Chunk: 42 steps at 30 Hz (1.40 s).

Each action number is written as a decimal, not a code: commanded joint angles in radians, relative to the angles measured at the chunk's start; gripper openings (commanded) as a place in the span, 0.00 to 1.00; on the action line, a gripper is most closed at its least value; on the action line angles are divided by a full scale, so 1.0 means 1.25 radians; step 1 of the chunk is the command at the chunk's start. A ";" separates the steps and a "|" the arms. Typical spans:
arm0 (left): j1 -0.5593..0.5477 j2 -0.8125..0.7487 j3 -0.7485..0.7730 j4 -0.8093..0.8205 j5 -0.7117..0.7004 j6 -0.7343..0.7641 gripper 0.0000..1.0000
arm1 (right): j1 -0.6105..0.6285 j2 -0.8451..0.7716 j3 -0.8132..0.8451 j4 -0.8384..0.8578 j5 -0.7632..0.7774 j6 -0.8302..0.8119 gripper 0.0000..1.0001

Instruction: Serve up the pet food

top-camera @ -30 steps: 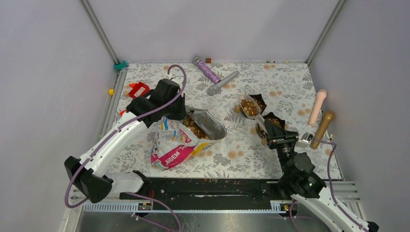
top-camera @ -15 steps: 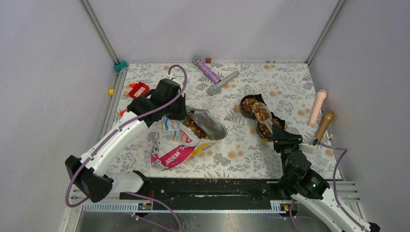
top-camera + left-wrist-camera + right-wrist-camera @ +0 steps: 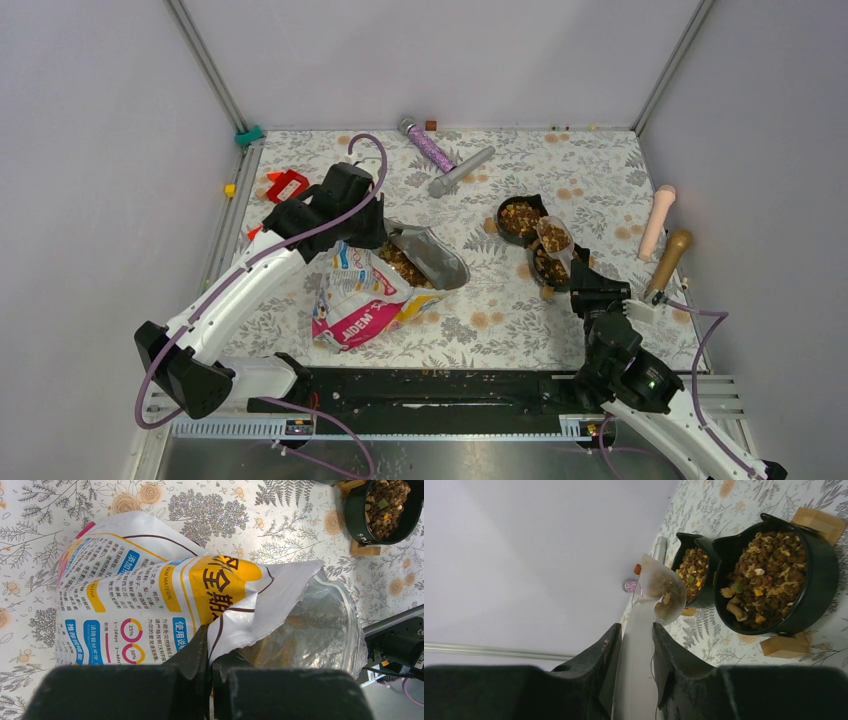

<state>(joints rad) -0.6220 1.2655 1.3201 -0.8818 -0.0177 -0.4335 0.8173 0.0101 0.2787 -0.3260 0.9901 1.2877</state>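
Scoop (image 3: 664, 587) gripped
I see my right pincer (image 3: 636, 630) clamped on its handle; pet food (image 3: 769, 575) fills the near bowl (image 3: 821, 587) and far bowl (image 3: 705, 599).

Glossy printed plastic film on the food bag (image 3: 150, 580), crinkled, with silvery foil inside. The scoop (image 3: 664, 587): frosted translucent plastic, smooth. Both bowls (image 3: 819, 580): glossy black, smooth. The blocks (image 3: 786, 646) beneath: bare pale wood. The pet food (image 3: 769, 575): dry, matt, rough. The floral mat (image 3: 210, 515): matt print.

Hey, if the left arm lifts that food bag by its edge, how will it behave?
Probably floppy: the bag is crumpled film, creasing in the jaws of the left gripper. Likely to sag and spill, since kibble sits at its open mouth.
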 commanded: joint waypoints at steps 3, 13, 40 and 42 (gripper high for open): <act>-0.004 0.005 0.024 0.030 0.043 -0.003 0.00 | 0.003 -0.158 0.074 -0.119 0.079 0.040 0.00; -0.003 0.012 0.025 0.030 0.046 -0.004 0.00 | 0.002 -0.157 0.132 -0.341 0.083 0.129 0.00; -0.004 0.016 0.025 0.030 0.041 -0.004 0.00 | 0.003 -0.047 0.131 -0.454 0.103 0.219 0.00; -0.003 0.015 0.024 0.030 0.041 -0.004 0.00 | 0.003 -0.026 0.138 -0.454 0.103 0.217 0.00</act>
<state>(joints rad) -0.6220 1.2747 1.3220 -0.8814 -0.0063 -0.4335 0.8173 0.0082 0.4229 -0.9001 1.0546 1.5280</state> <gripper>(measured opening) 0.013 0.334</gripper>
